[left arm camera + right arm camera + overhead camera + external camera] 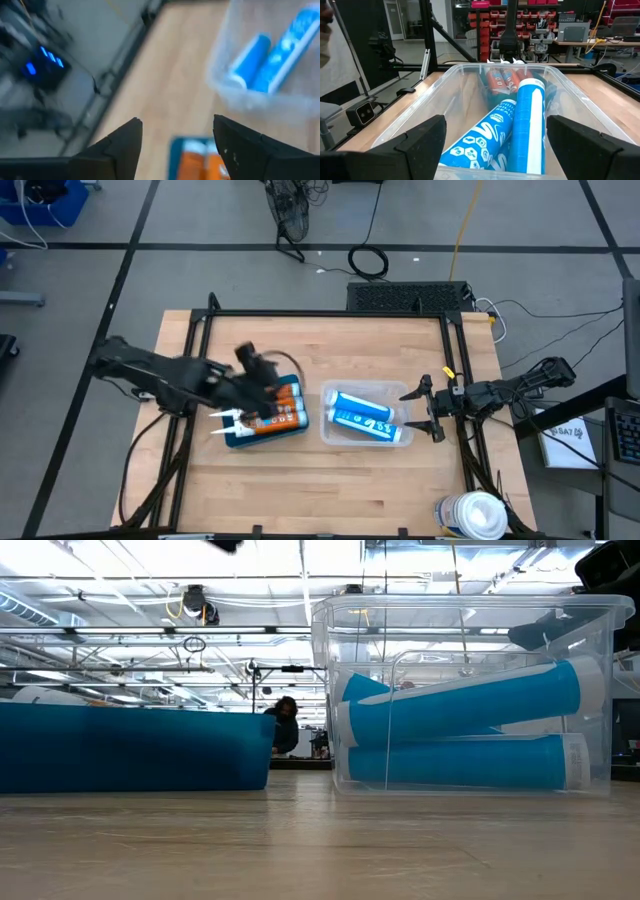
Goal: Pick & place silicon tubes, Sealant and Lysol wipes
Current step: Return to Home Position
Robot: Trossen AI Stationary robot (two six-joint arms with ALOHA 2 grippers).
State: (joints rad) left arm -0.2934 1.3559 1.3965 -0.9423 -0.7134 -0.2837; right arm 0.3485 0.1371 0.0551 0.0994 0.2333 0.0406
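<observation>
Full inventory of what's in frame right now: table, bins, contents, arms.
table: one, light wood, under both arms.
blue bin: one, blue, left of the table's centre.
orange sealant bottles: at least two, orange, lying in the blue bin; the left arm partly hides the count.
clear bin: one, transparent, right of the blue bin, not touching it.
silicone tubes: three, blue and white, lying in the clear bin.
Lysol wipes: one, white lid, at the table's right corner by the high view's bottom edge.
person: one, dark clothing, far back in the room.
left gripper: dark, over the blue bin, fingers open, empty.
right gripper: dark, at the clear bin's right end, fingers open, empty.
</observation>
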